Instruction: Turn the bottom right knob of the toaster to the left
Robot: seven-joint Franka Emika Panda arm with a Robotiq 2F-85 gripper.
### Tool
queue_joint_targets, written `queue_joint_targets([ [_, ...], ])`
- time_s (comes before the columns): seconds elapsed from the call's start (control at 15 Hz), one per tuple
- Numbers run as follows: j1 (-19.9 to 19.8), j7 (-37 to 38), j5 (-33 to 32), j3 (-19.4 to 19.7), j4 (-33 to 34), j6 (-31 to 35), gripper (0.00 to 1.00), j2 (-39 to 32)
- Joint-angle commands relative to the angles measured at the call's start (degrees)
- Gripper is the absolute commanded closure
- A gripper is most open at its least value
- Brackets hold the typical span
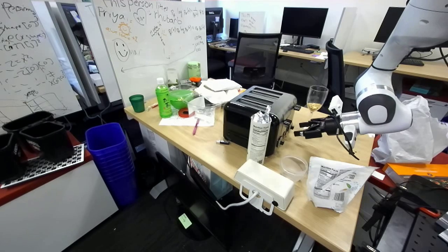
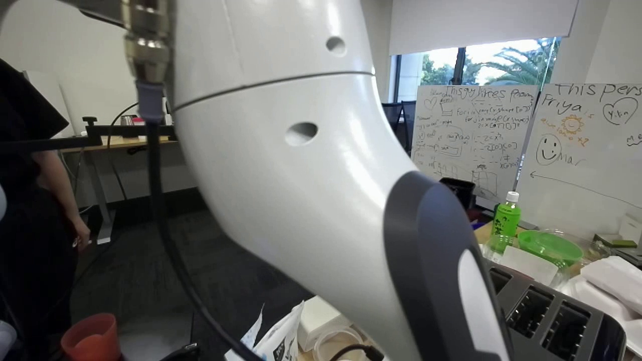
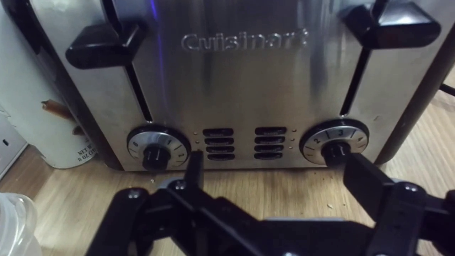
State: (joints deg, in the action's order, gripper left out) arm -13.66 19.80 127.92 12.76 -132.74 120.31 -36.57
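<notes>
Brushed steel fills most of my wrist view: the control face of the toaster [image 3: 249, 89], stamped Cuisinart and edged in black. In an exterior view it stands on the wooden table [image 1: 196, 147], slots facing up. My gripper [image 3: 273, 158] points at that face with its jaws spread wide. The bottom right knob [image 3: 335, 153], black on a silver dial [image 3: 328, 137], lies close to my right finger [image 3: 366, 185]; seen from my wrist, the fingertip overlaps the knob's lower edge, and I cannot tell whether the two touch. The numeral 3 sits near the top of that dial. My left finger [image 3: 194, 170] shows between the left knob [image 3: 156, 156] and a column of dark buttons [image 3: 219, 141]. Above the knobs, two black levers [image 3: 103, 48] sit high in their tracks.

Just beside the toaster an upright white canister [image 1: 259, 140] carries crumpled foil [image 1: 260, 116] at its top; near it are a white box [image 1: 266, 182] and a clear tub [image 1: 297, 175]. A white pouch [image 1: 336, 183] rests just beside the tub, and a stemmed glass [image 1: 317, 95] shows on the far side of my gripper. In an exterior view my own arm [image 2: 301, 190] hides part of the toaster.
</notes>
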Motion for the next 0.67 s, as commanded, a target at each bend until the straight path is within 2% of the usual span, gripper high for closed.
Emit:
queue_joint_targets([
  [0.0, 0.68, -1.54, 1.88, -0.06, 1.82, 4.31, 0.00, -0.42],
  [0.2, 0.41, -1.55, 1.44, 0.11, 3.31, 6.38, 0.00, -0.46],
  [0.33, 0.31, -1.35, 1.05, -0.05, 4.15, 6.86, 0.05, -0.63],
  [0.6, 0.37, -1.10, 0.76, -0.44, 5.33, 7.84, 0.28, -1.42],
])
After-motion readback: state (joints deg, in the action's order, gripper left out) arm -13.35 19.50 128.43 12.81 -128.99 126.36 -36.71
